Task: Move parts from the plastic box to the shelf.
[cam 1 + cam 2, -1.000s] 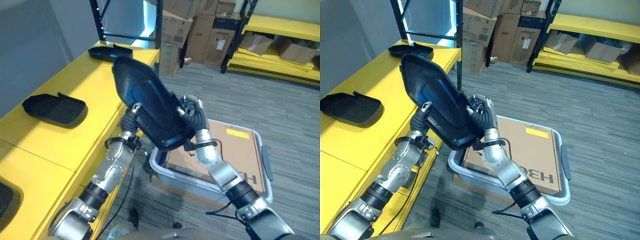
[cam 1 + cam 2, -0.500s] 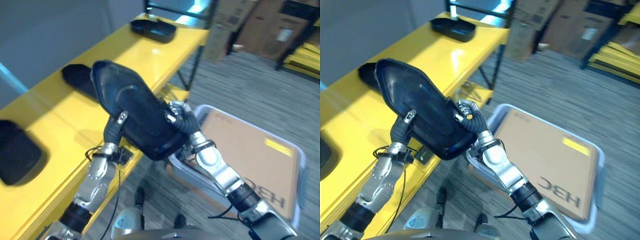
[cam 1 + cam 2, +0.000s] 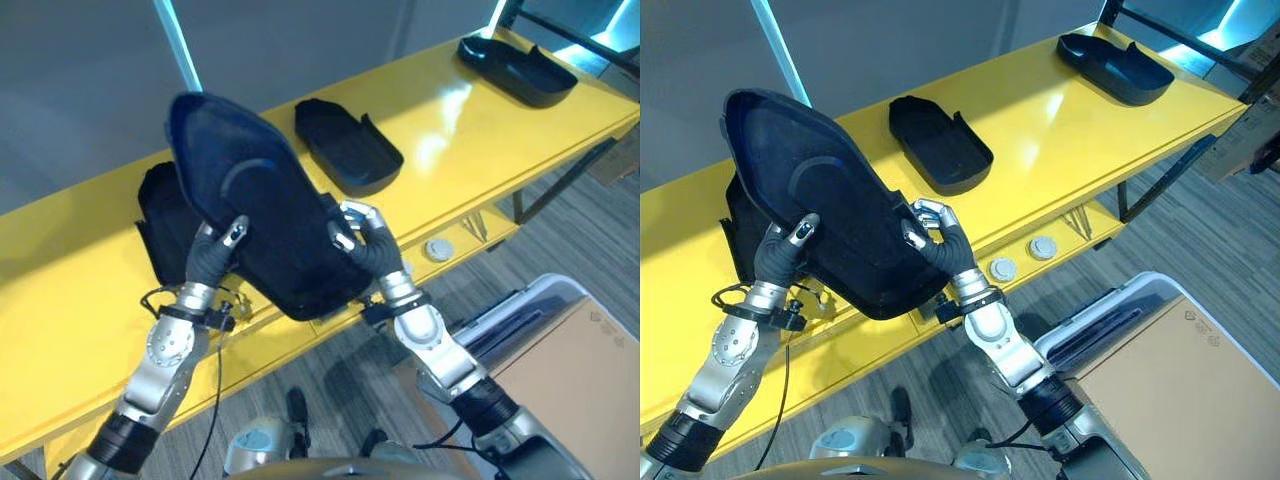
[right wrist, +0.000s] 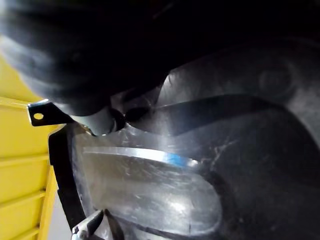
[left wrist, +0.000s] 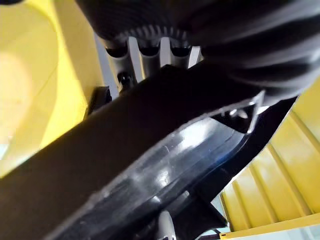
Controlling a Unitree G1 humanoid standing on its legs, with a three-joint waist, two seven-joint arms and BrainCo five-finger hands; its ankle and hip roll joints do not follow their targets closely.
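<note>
Black part gripped at opposite edges by left hand and right hand, above yellow shelf

No readable text, labels, numbers or signs anywhere.

Four black moulded plastic parts: one large shell held up, three on the long yellow shelf: one mid-shelf, one far along, one behind the held shell.
</note>
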